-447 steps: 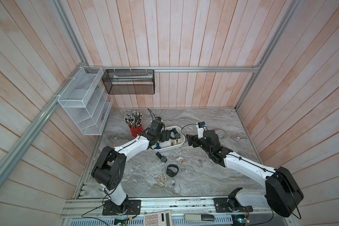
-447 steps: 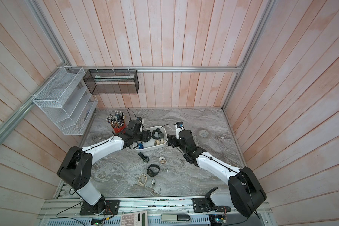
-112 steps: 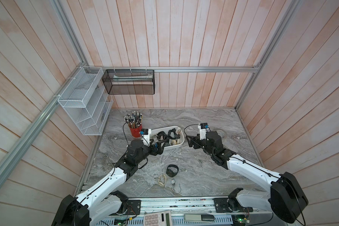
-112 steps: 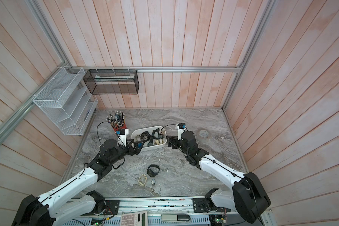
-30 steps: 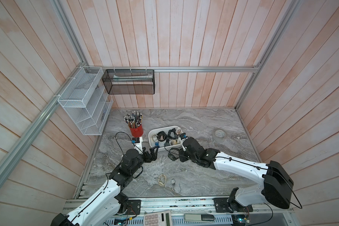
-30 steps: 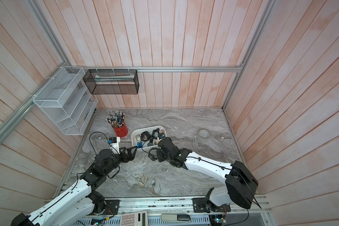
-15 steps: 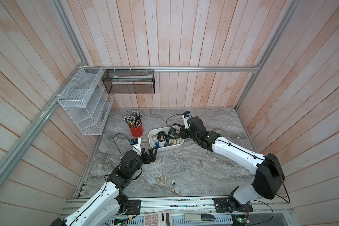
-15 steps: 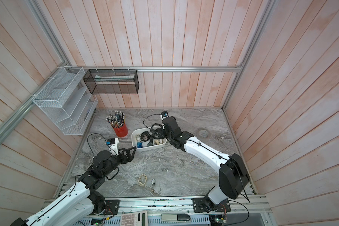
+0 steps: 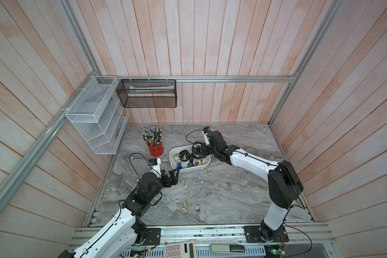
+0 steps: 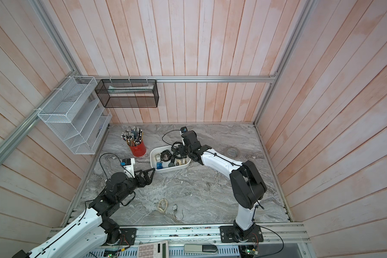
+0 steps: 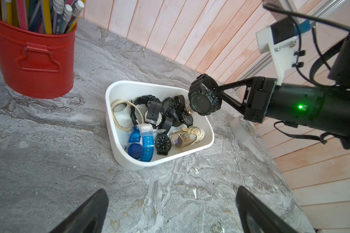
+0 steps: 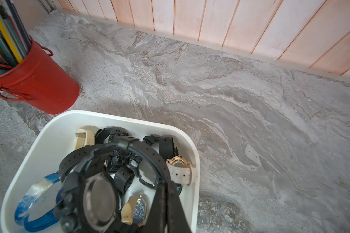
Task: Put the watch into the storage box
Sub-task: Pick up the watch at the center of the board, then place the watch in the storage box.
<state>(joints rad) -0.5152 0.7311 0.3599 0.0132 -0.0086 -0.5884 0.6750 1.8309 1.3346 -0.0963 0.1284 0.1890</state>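
Watch (image 11: 204, 100), black and bulky with its strap fastened into a loop, is held clear of the counter (image 11: 49, 171) by the right gripper (image 11: 217, 91), whose jaws are pressed fully together on the strap across the loop from the case. The dial is turned toward the left arm, and the steel case back is shown in the right wrist view. Directly beneath it lies the storage box (image 11: 133, 165), already crowded with other watches, a blue watch (image 11: 139, 141) among them. In the right wrist view the watch (image 12: 99, 198) is seen against the inside of the storage box (image 12: 113, 117), so it is judged to hang over the end of the box nearest the right arm, close to the rim there and not over the middle. In both top views the long axis of the box is seen to run across the counter from the red pencil cup (image 9: 156, 149) toward the right arm, and the right gripper (image 9: 202, 150) is reached in over that far end. The left gripper (image 9: 173, 175) is held well above the counter just short of the opposite near corner of the box, its jaws spread wide with nothing between them. Release is judged to fall to the right arm alone. A short carry inward along the long axis may be wanted first, lest the strap loop be caught on the rim.
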